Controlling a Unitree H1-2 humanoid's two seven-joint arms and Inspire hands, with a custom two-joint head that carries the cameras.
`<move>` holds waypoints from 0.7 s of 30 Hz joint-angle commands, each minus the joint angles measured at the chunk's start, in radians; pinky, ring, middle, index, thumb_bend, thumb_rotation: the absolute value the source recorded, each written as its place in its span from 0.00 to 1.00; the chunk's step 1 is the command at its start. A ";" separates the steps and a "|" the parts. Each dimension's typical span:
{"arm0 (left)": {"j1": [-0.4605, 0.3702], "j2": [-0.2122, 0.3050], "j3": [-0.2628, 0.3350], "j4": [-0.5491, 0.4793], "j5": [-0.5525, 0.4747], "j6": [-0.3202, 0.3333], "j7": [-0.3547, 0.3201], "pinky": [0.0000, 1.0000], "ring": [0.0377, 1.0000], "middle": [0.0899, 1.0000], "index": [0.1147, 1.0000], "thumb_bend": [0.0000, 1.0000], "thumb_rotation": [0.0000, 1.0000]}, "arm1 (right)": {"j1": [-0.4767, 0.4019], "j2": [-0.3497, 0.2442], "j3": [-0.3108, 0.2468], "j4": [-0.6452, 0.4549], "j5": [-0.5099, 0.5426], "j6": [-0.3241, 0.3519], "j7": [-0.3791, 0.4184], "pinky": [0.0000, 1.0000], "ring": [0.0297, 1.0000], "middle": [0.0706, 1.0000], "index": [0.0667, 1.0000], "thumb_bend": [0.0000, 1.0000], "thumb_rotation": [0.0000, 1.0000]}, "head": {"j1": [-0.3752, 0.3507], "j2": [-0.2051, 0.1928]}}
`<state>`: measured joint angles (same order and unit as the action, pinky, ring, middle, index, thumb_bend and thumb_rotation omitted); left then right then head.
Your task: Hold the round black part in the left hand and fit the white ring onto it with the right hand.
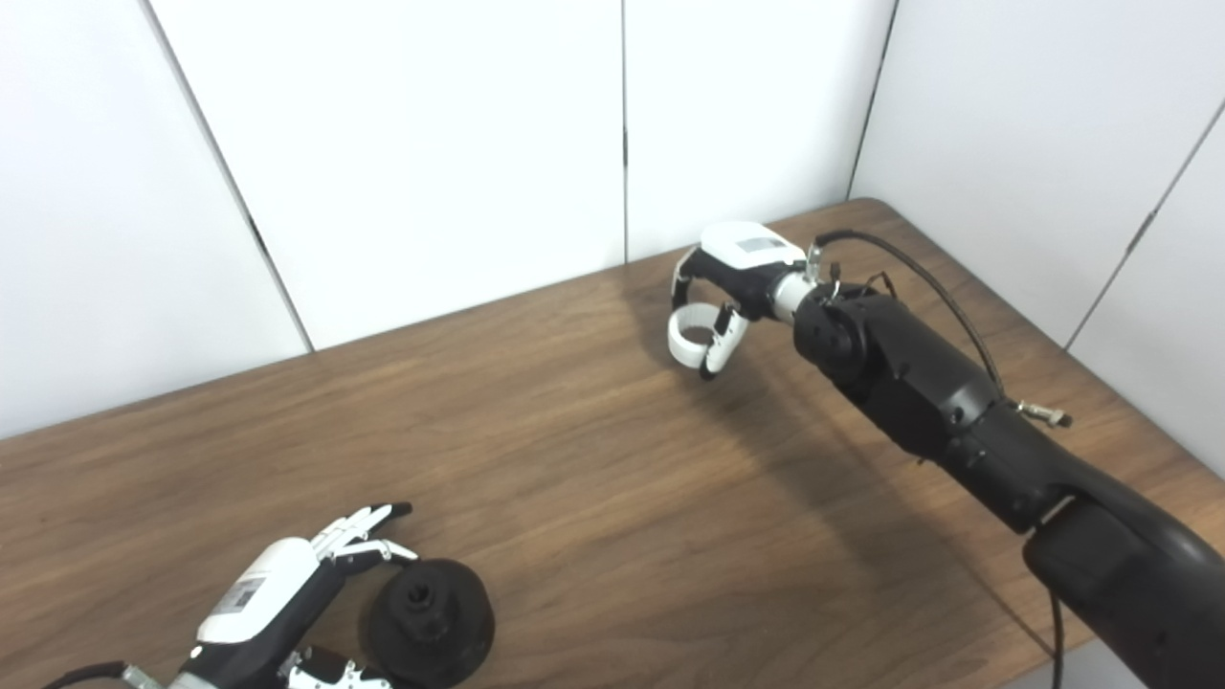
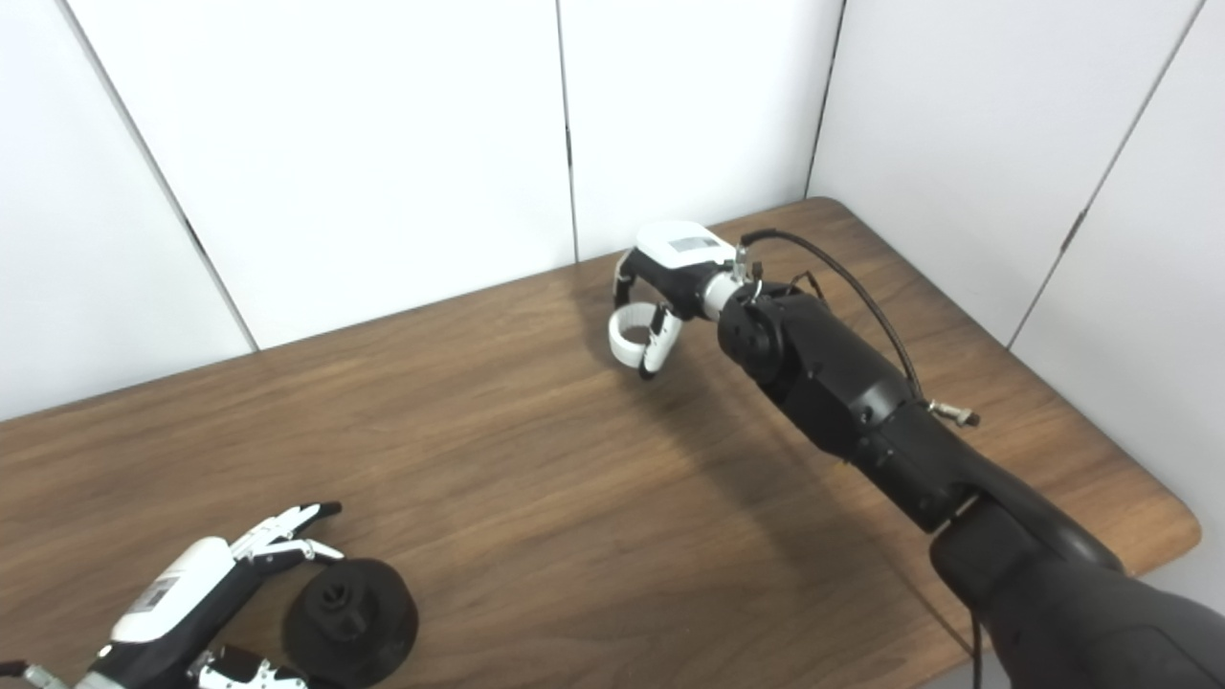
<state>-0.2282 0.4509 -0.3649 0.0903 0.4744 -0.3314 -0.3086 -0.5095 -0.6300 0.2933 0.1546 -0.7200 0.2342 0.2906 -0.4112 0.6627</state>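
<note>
The left hand is cut off by the bottom edge of both views, so its wrist and the lower part of its thumb are only partly seen. The right forearm also runs out of the bottom right corner. Whether the left hand's fingers actually touch the black part cannot be made out; they lie right against its rim on the left side.

The left hand rests low near the front left edge of the wooden table, palm turned toward the right, fingers stretched out and spread above the part, thumb below it. It is partly open, set around the black part. The round black part lies flat on the table just to the right of this hand, in the gap between fingers and thumb, with a small raised hub and a hole at its centre.

The right arm reaches far across toward the back edge of the table, near the wall panels. The right hand is raised above the surface, its back upward, fingers curled downward. It is grasping the white ring, pinched between fingers and thumb, with the ring's opening facing roughly upward. The ring hangs clear of the table, casting a shadow beneath, well apart from the black part.
</note>
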 commanded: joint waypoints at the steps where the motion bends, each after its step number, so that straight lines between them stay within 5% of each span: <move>1: 0.001 0.021 -0.007 0.006 0.022 0.024 -0.033 0.95 0.98 0.96 0.42 0.52 0.07 | -0.042 -0.024 -0.022 -0.055 -0.001 -0.019 0.000 0.75 0.80 0.76 0.44 0.52 0.13 | 0.003 0.001; 21: -0.002 -0.020 -0.018 -0.022 0.047 0.076 -0.042 0.96 0.98 0.97 0.42 0.52 0.07 | -0.003 0.020 -0.025 -0.357 0.077 -0.049 0.156 0.71 0.78 0.75 0.44 0.52 0.13 | 0.174 0.054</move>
<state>-0.2293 0.4219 -0.3686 0.0686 0.4992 -0.2830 -0.3175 -0.4826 -0.5995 0.2848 -0.1613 -0.6517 0.2179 0.4463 -0.2501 0.7118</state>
